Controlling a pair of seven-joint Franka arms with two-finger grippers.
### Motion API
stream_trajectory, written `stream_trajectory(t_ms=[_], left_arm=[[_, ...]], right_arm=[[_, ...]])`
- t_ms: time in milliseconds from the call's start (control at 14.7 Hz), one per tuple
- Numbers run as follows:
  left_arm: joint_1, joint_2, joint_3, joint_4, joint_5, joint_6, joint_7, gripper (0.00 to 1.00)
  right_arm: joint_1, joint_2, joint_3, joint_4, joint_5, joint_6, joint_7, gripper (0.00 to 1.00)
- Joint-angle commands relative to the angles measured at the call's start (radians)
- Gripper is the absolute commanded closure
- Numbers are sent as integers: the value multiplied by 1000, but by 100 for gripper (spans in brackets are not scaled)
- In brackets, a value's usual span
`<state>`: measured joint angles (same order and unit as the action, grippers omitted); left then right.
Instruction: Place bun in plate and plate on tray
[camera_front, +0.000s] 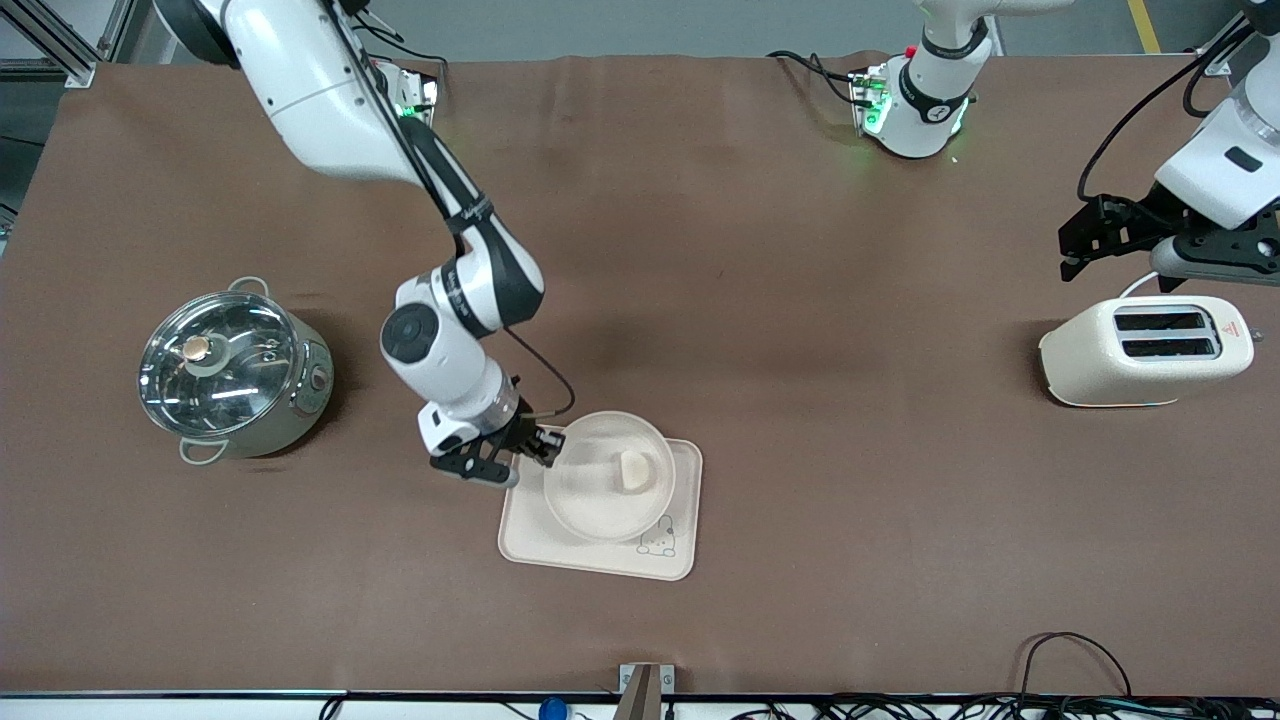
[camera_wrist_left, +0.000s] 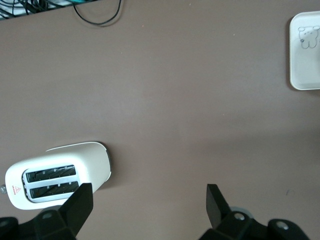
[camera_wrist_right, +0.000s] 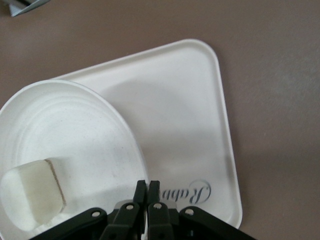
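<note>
Glossy white arm links with black joint bands, thin black cables, black fingers (camera_wrist_right: 141, 192), green-lit bases.

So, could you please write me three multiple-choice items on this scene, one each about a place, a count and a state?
1. Where does the small pale cream bun lie?
A. in the round white plate
B. in the lidded steel pot
C. on the bare brown cloth

2. How many slots does the cream toaster have?
A. one
B. two
C. four

3. How do the right gripper fingers stand?
A. wide open over the pot
B. shut on the plate's rim
C. shut on the bun

Answers: 1 A, the bun rests inside the plate, over the cream rectangular tray. 2 B, two dark slots show on top. 3 B, the fingers pinch the rim.
</note>
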<state>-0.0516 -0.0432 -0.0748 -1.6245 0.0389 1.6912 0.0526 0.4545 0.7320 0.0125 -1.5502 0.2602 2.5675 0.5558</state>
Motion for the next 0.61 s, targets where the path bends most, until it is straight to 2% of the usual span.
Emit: stream_trajectory(t_ms=[0, 543], left_arm=[[10, 31, 3, 52, -21, -24, 4, 0], [10, 29, 6, 51, -21, -25, -7, 0]], right_arm=[[-22, 47, 12, 79, 20, -36, -7, 100], [-11, 70, 14, 52, 19, -26, -13, 100]])
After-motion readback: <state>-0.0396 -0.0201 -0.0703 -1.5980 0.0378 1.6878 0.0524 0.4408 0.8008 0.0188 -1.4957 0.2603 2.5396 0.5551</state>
